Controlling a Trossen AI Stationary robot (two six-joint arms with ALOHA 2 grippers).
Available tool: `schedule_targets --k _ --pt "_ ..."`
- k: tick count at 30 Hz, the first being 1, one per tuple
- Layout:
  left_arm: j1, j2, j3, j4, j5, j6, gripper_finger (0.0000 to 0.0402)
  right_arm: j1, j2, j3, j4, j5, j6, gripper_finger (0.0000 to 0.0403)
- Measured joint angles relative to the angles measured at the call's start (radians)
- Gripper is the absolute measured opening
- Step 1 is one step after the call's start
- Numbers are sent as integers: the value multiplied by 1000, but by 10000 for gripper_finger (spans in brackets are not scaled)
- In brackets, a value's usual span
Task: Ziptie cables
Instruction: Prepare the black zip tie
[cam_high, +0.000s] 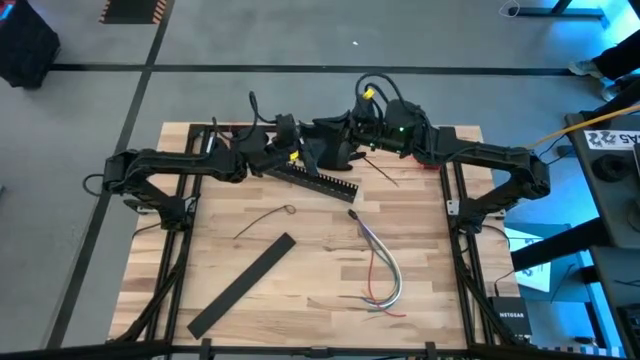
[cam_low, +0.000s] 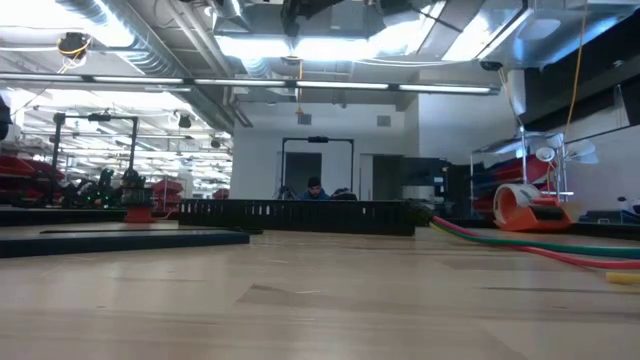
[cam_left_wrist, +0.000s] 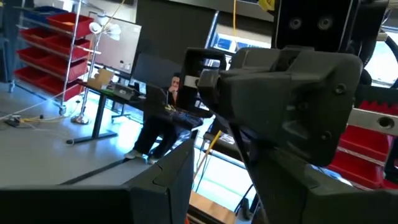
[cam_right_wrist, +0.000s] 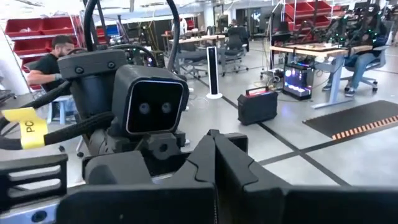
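Observation:
My two grippers meet nose to nose, raised above the table's far middle. My right gripper (cam_high: 348, 140) (cam_right_wrist: 214, 146) is shut. From its tips a hair-thin dark ziptie (cam_high: 380, 170) (cam_left_wrist: 245, 168) slants down toward the table's right. My left gripper (cam_high: 322, 152) (cam_left_wrist: 227, 186) faces it, open, with nothing clearly between its fingers. The cables (cam_high: 385, 270), a loose bundle of grey, white and red wires, lie curved on the wood at the near right, untouched. In the low view they show as coloured strands (cam_low: 540, 245). My right gripper pinches the ziptie by its upper end (cam_left_wrist: 229, 124) between its shut fingertips, coming level from the table's right. The strip hangs slanting down below the gripper. Whether its lower end (cam_high: 397, 184) touches the table I cannot tell.
A long black comb-slotted bar (cam_high: 322, 180) (cam_low: 300, 214) lies on the table under the grippers. A flat black strip (cam_high: 240, 285) lies at the near left. A thin dark wire with a small loop (cam_high: 268, 218) lies between them. People sit at desks beyond the table.

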Motion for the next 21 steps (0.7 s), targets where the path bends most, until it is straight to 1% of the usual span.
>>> schedule_targets --k 4,6,8,11,13,18,21 --pt "-1 0 0 2 24 18 147 0 0 0 12 -18 0 0" --pt "-5 0 0 2 24 33 130 0 2 0 17 -19 1 0" --pt "-6 0 0 2 20 62 99 0 2 0 22 -19 4 0" --pt "-6 0 0 1 9 106 35 0 2 0 22 -23 23 0" --pt "-7 0 0 -8 7 129 10 0 2 0 22 -39 24 1" --pt "-13 -2 1 -44 5 145 2 -4 -2 0 4 -60 22 1" --pt "-12 -2 1 -59 5 164 1 -9 -12 4 -27 -76 -26 9"
